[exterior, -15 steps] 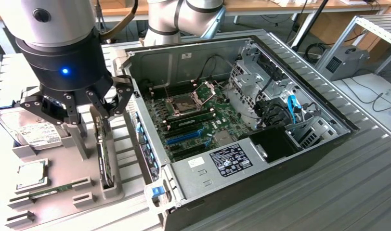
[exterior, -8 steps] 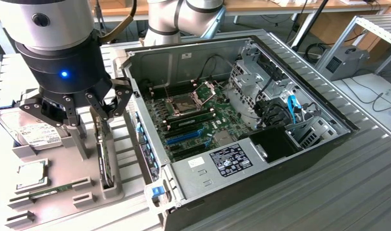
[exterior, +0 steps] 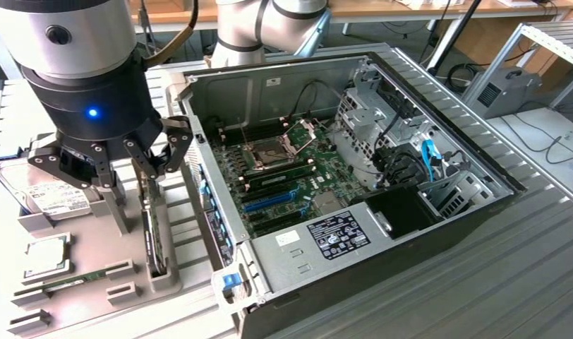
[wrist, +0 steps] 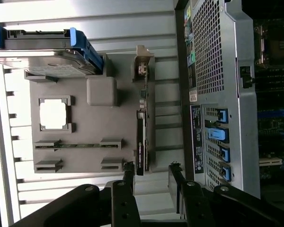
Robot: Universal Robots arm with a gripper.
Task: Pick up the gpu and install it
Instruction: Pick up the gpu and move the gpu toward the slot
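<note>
Workbench [exterior: 475, 282] of ribbed grey metal, seen from the exterior view. On the exterior view's right lies an open computer case [exterior: 267, 92], a sheet-steel box on its side. Inside it are a green motherboard [exterior: 286, 176], a blue cable [exterior: 427, 159] and a labelled power supply [exterior: 339, 236]. On the exterior view's left sits a matte grey plastic holder [exterior: 94, 244] with moulded pockets. It carries a silver hard drive [exterior: 51, 194] with a white label, a square processor chip [exterior: 46, 256] and a narrow green memory stick [exterior: 65, 282]. The gpu [exterior: 153, 233], a thin dark card, stands on its edge in a slot along the holder's side nearest the case. The black gripper [exterior: 131, 198] hangs from a silver and black arm directly above the card. Its fingers are apart. Whether the finger on the hard drive's side touches the card cannot be told.

In the wrist view, the gpu [wrist: 141, 142] appears edge-on as a slim dark strip with a shiny metal bracket [wrist: 143, 61] at its far end. The gripper [wrist: 151, 172] stands with jaws open. The card's near end is seen through the gap, close to one fingertip [wrist: 128, 171] and clear of the other. Nothing is clamped. The case's perforated back panel [wrist: 213, 47] with blue clips [wrist: 222, 135] runs alongside the holder, near the card.
</note>
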